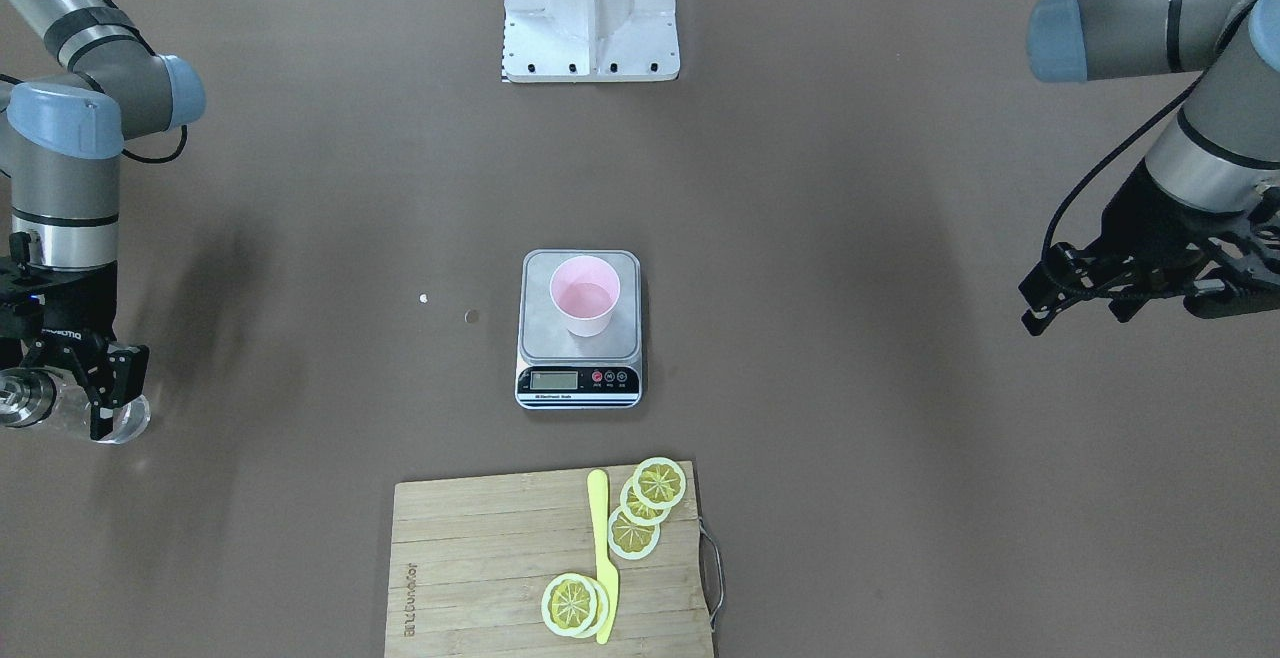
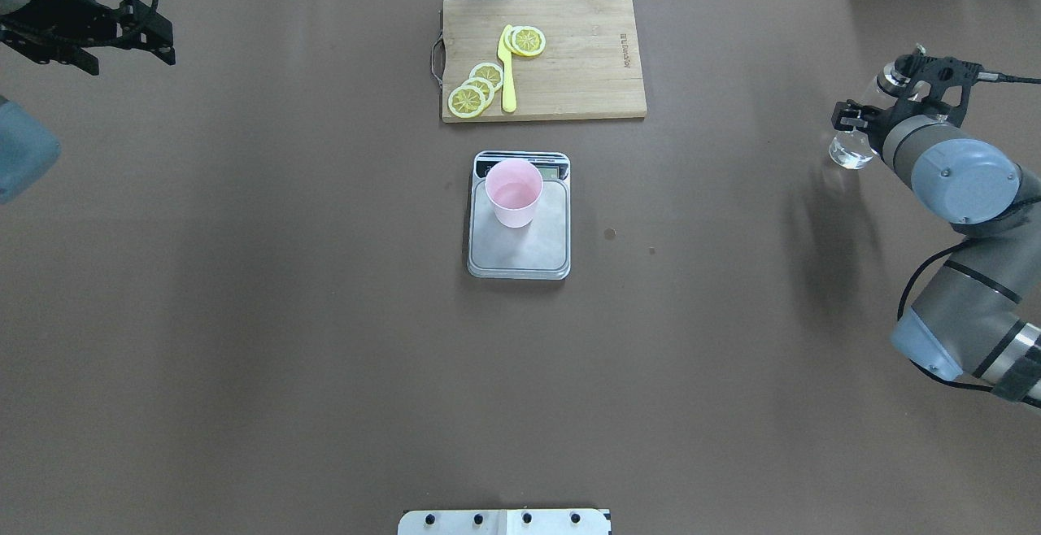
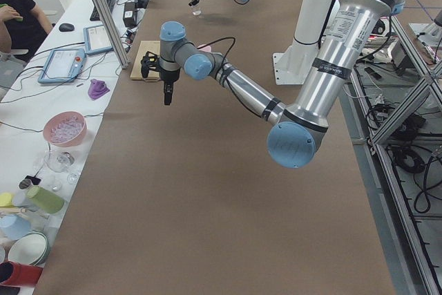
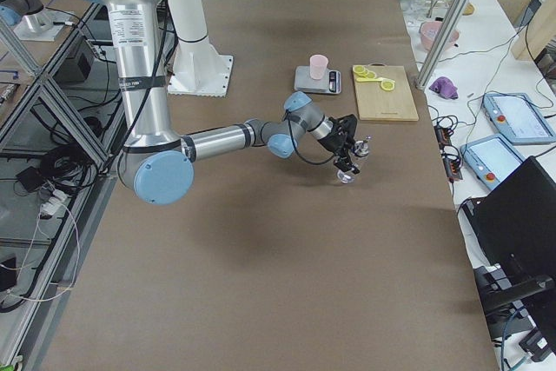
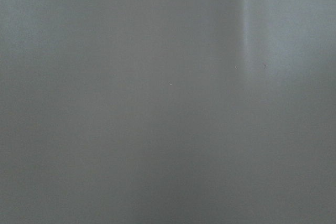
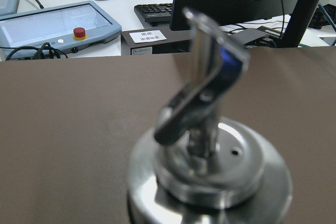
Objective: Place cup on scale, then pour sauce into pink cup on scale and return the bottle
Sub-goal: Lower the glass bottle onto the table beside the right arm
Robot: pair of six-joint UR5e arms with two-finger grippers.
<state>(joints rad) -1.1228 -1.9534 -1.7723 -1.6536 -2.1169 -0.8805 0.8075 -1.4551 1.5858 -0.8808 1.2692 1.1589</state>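
Note:
The pale pink cup [image 1: 585,295] stands upright on the steel platform of the scale [image 1: 578,338] at mid-table, also seen from overhead as cup [image 2: 513,191] on scale [image 2: 520,246]. A little clear liquid lies in the cup. My right gripper [image 2: 874,112] is far off at the table's right side, shut on the clear glass bottle [image 2: 851,147], which is tilted. The bottle's metal pourer cap [image 6: 210,156] fills the right wrist view. Whether its base touches the table I cannot tell. My left gripper [image 2: 110,35] hangs open and empty at the far left.
A bamboo cutting board [image 2: 585,71] with lemon slices [image 2: 476,88] and a yellow knife [image 2: 507,71] lies just beyond the scale. The white robot base [image 1: 590,13] is at the near edge. Desks with monitors and a person border the table's ends.

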